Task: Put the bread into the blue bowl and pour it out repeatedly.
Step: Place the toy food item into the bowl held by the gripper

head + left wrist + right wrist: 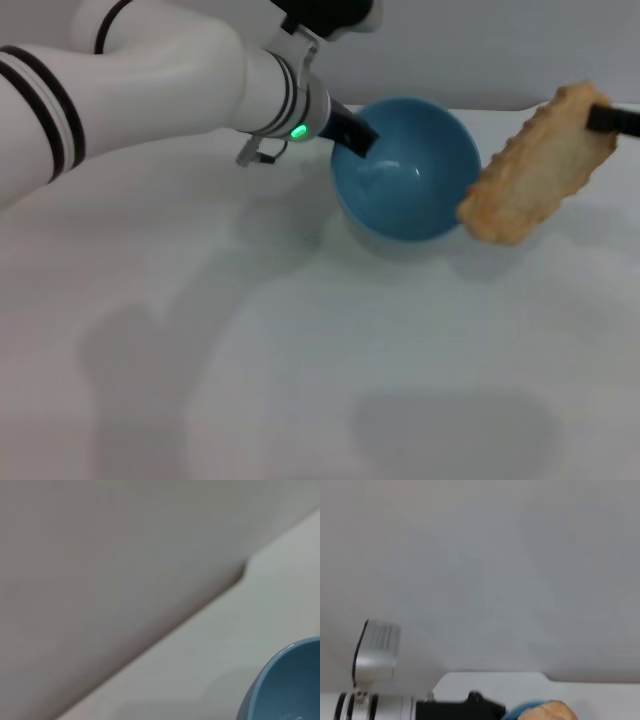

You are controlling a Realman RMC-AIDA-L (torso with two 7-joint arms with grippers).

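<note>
The fingers of the right gripper (608, 117) are pinching the upper far end of the bread (538, 165), holding it clear of the table (300, 380) with its pale flat underside facing the head camera. The loaf is hanging on a slant: its long axis is running from the fingers, high at the right edge of the head view, down and leftward toward the blue bowl (405, 170), so nearly the whole loaf is lying below and to the left of the grip. Its lower end is overlapping the bowl's right rim in that view, though whether it is touching the rim or hovering just above and beside it cannot be told. The bowl is being held up off the table, its mouth tipped toward the camera and its inside showing nothing in it. The left gripper (350, 130) is reaching to the bowl's left rim, where one dark finger is showing against the inside wall, apparently gripping the rim; the finger outside the wall is hidden. Since the right arm is already carrying the bread, the coming move, as I judge it, is turning on shifting that lower end leftward over the bowl's hollow before the pinch is being released.
</note>
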